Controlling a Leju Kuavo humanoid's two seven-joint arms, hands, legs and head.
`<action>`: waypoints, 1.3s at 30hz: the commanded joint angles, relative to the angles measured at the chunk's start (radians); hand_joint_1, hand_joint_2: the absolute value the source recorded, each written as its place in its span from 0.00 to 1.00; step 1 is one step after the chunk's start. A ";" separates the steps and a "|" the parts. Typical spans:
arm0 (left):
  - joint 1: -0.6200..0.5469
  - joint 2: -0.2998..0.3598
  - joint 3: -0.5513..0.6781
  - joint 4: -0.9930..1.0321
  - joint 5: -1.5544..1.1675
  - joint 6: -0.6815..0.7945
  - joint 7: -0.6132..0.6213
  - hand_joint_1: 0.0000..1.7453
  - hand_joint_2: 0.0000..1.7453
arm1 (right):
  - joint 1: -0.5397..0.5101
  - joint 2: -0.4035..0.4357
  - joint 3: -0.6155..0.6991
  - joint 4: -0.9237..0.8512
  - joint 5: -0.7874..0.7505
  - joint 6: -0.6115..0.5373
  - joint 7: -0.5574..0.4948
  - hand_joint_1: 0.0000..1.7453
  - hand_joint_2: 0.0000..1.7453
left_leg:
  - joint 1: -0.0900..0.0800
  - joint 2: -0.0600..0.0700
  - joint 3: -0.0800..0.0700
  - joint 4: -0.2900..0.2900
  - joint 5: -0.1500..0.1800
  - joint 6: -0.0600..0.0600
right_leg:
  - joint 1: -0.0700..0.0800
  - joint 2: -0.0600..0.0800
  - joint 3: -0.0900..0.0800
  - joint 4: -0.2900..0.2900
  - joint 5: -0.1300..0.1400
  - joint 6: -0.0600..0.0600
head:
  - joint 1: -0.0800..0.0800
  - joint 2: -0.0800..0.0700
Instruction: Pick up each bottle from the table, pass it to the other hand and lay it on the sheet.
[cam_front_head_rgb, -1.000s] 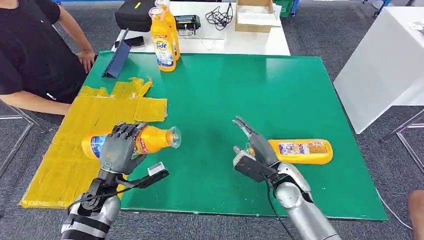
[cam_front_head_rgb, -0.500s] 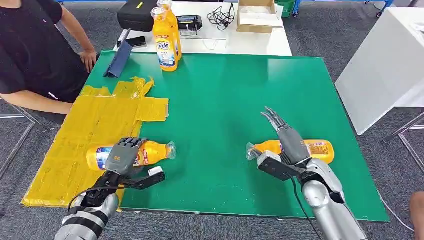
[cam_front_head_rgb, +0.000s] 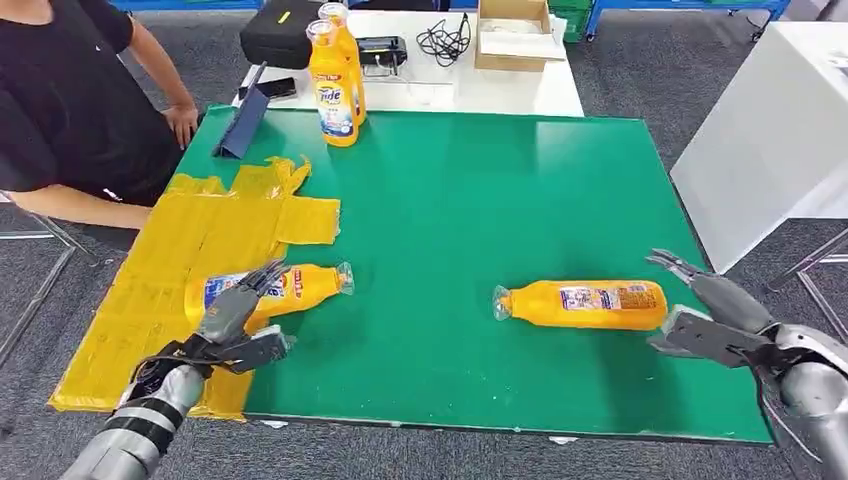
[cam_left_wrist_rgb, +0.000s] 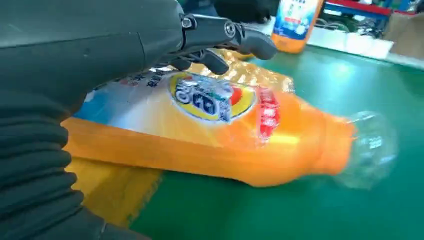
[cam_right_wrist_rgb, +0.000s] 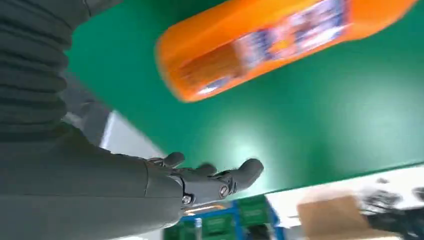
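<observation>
Four orange bottles are on a green bench (cam_front_head_rgb: 450, 200). One bottle (cam_front_head_rgb: 272, 291) lies on its side, long axis left to right, clear cap toward the right, its base end on the yellow sheet (cam_front_head_rgb: 190, 260) and its neck over the green. The left hand (cam_front_head_rgb: 235, 320) hovers spread above it, holding nothing. A second lying bottle (cam_front_head_rgb: 582, 304) points its cap left; the right hand (cam_front_head_rgb: 715, 318) is open near its base. Two upright bottles (cam_front_head_rgb: 335, 70) stand at the far edge, the front one labelled "Tide".
</observation>
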 joint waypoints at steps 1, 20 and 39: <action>0.057 -0.001 0.008 -0.154 0.310 -0.218 -0.111 0.00 0.00 | -0.111 -0.069 0.172 0.172 -0.030 -0.004 0.020 0.00 1.00 | 0.001 0.004 0.000 -0.002 0.001 0.001 | 0.002 0.002 -0.001 -0.004 0.003 -0.001 | 0.000 0.000; 0.099 -0.123 0.104 -0.362 0.682 -0.518 -0.095 0.00 0.00 | -0.235 0.128 0.278 0.477 0.144 -0.152 0.000 0.00 1.00 | 0.002 0.005 -0.002 -0.002 0.001 0.001 | 0.002 0.003 -0.004 -0.002 0.002 -0.001 | 0.000 0.000; 0.104 -0.136 0.103 -0.374 0.686 -0.513 -0.082 0.00 0.00 | -0.405 0.329 0.384 0.699 0.299 -0.272 0.037 0.00 1.00 | 0.001 0.007 -0.004 0.000 0.001 0.001 | 0.002 0.005 -0.007 0.000 0.002 0.000 | 0.000 0.000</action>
